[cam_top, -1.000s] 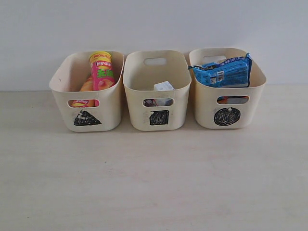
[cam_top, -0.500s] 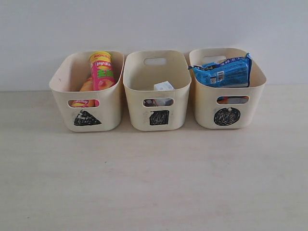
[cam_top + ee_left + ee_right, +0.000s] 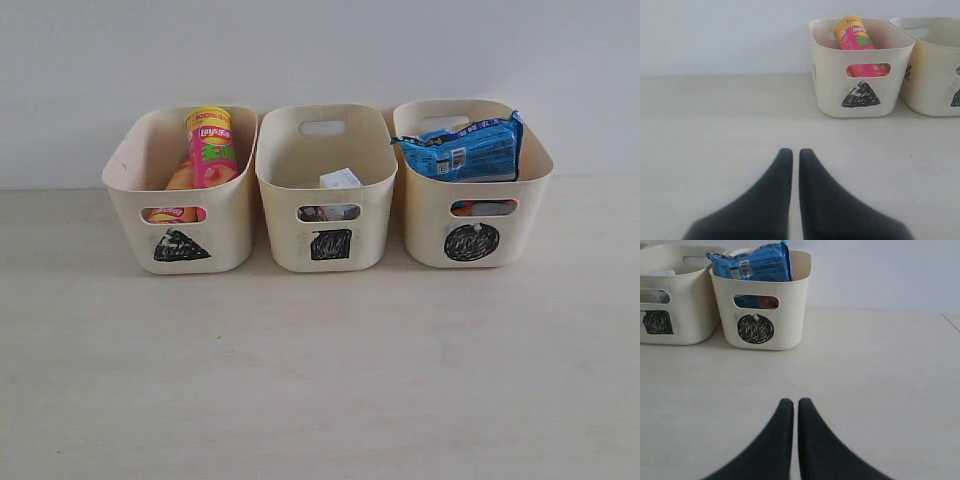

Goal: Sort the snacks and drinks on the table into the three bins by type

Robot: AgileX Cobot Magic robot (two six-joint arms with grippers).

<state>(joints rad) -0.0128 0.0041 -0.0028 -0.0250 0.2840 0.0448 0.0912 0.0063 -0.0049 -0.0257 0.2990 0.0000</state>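
Note:
Three cream bins stand in a row at the back of the table (image 3: 320, 380). The triangle bin (image 3: 180, 245) holds the pink Lay's can (image 3: 211, 148) and the yellow-red can (image 3: 181, 178). The square bin (image 3: 330, 245) holds the white and blue carton (image 3: 340, 180); a dark carton (image 3: 312, 213) shows through its handle cutout. The circle bin (image 3: 470, 242) holds the blue bag (image 3: 465, 150), with orange visible through the cutout (image 3: 470, 209). Neither gripper appears in the exterior view. My left gripper (image 3: 795, 151) is shut and empty over bare table, short of the triangle bin (image 3: 860, 95). My right gripper (image 3: 795, 401) is shut and empty, short of the circle bin (image 3: 756, 330).
A plain pale wall rises behind the bins. The table's right edge (image 3: 951, 322) shows in the right wrist view. Bare wood-grain surface lies in front of the bins.

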